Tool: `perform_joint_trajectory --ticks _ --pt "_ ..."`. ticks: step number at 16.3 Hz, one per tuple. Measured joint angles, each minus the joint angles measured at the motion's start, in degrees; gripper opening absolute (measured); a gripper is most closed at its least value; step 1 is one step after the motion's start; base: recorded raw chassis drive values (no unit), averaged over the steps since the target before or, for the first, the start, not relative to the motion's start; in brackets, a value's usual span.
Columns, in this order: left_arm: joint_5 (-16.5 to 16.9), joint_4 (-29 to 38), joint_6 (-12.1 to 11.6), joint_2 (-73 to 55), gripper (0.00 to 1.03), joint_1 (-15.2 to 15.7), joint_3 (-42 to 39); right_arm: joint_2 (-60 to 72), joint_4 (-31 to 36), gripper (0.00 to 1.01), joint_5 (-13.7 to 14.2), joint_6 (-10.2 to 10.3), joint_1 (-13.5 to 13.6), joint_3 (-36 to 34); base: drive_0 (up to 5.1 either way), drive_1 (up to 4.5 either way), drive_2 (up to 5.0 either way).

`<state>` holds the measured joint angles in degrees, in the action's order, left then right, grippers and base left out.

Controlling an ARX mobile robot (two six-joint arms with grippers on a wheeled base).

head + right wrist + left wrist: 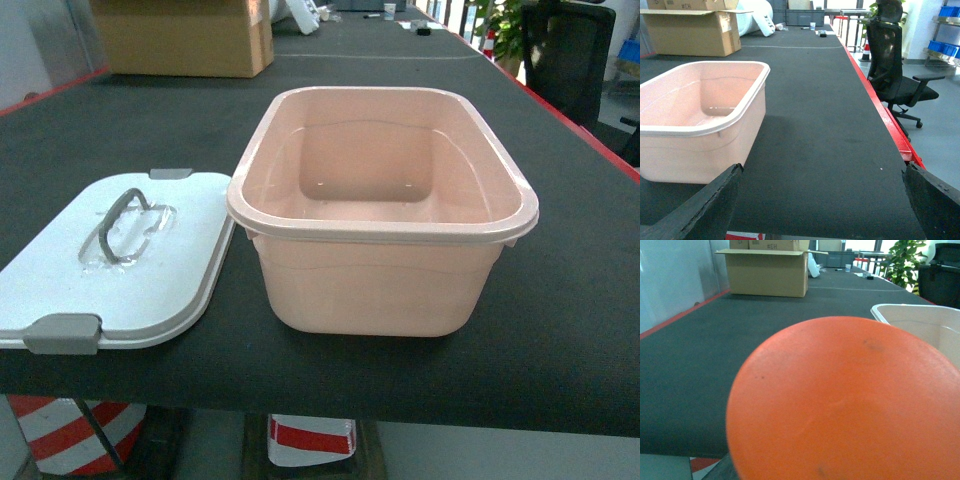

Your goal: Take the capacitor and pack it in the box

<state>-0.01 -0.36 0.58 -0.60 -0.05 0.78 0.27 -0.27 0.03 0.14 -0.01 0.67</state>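
The pale pink box (380,285) stands open and empty in the middle of the black table. Its white lid (150,290) with grey latches and handle lies flat to its left. A round orange capacitor (850,405) fills most of the left wrist view and hangs close to the camera above the table's near edge. It hides the left gripper's fingers, which appear to hold it. The box rim (920,315) shows behind it on the right. My right gripper (822,200) is open over bare table, with the box (700,150) to its left. Neither gripper appears in the head view.
A brown cardboard carton (185,38) stands at the far left of the table. A black office chair (895,65) sits beyond the table's red right edge (880,110). Red-and-white striped cones (75,430) stand below the near edge.
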Motion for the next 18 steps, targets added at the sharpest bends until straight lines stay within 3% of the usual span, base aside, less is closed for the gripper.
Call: perform_joint_trajectory --ticks 11,14,15,17,18 --pt "0.09 -0.02 0.04 -0.31 0.43 -0.17 0.0 0.0 0.0 0.98 -0.02 0.0 0.0 0.0 0.0 0.0 0.0" --pt "-9.49 19.71 0.87 -18.51 0.43 -13.62 0.09 0.0 0.0 0.98 -0.02 0.0 0.0 0.0 0.0 0.0 0.0" --pt "-12.72 34.62 0.72 -34.67 0.43 -18.62 2.69 0.0 -0.02 0.98 0.0 0.0 0.0 0.0 0.0 0.0 0.0" --pt "-13.35 50.82 0.5 -56.02 0.43 -21.79 14.91 0.0 0.0 0.98 -0.02 0.0 0.0 0.0 0.0 0.0 0.0" --pt "-13.62 53.66 0.48 -64.39 0.43 -23.45 21.7 0.0 -0.02 0.98 0.0 0.0 0.0 0.0 0.0 0.0 0.0"
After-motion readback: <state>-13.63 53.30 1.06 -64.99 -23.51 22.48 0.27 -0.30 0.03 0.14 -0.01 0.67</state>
